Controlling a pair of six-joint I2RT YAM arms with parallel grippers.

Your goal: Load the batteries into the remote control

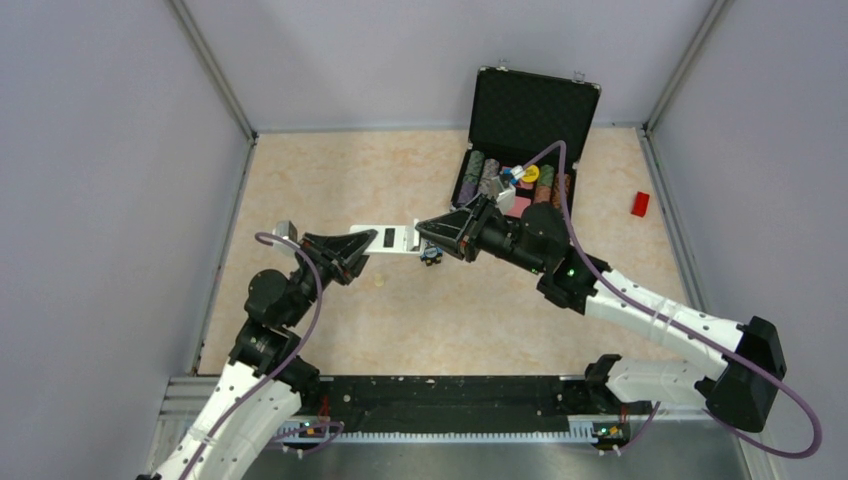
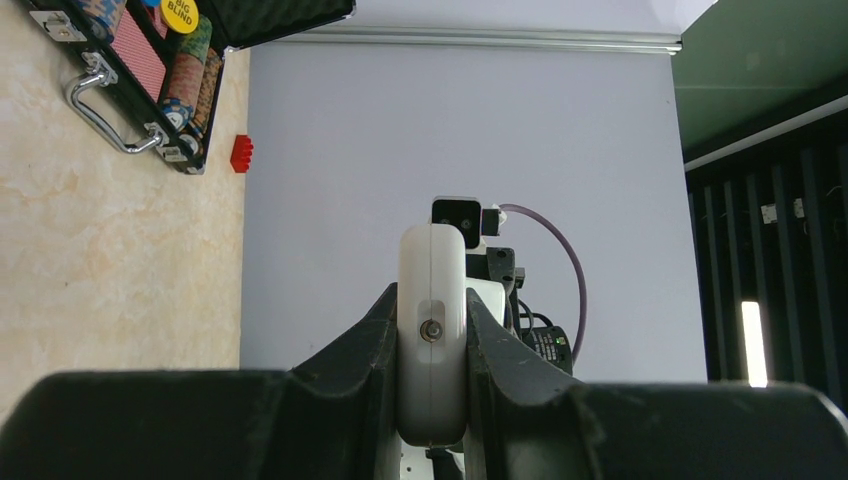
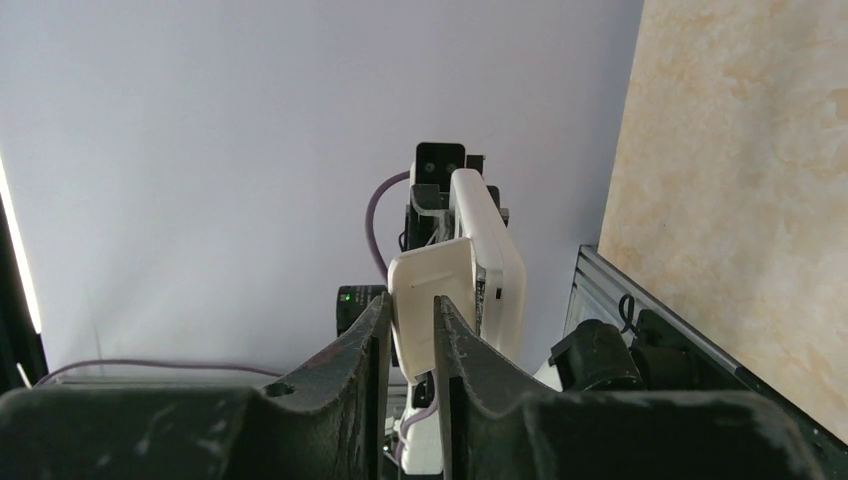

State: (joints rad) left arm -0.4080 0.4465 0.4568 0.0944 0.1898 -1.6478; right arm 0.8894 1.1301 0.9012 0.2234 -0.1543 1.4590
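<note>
Over the open middle of the bench (image 1: 330,170), away from its edges, the left gripper (image 1: 362,250) pinches the remote control (image 1: 390,238); I cannot tell if the right gripper (image 1: 425,240) grips too.

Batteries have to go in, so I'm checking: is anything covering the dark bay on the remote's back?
Nothing visible does: seen from above, the dark bay on the remote control lies uncovered between the left gripper and the right gripper.

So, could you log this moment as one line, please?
left claw: shut on remote control | right claw: at its other end, grip unclear | bay: faces up
</note>
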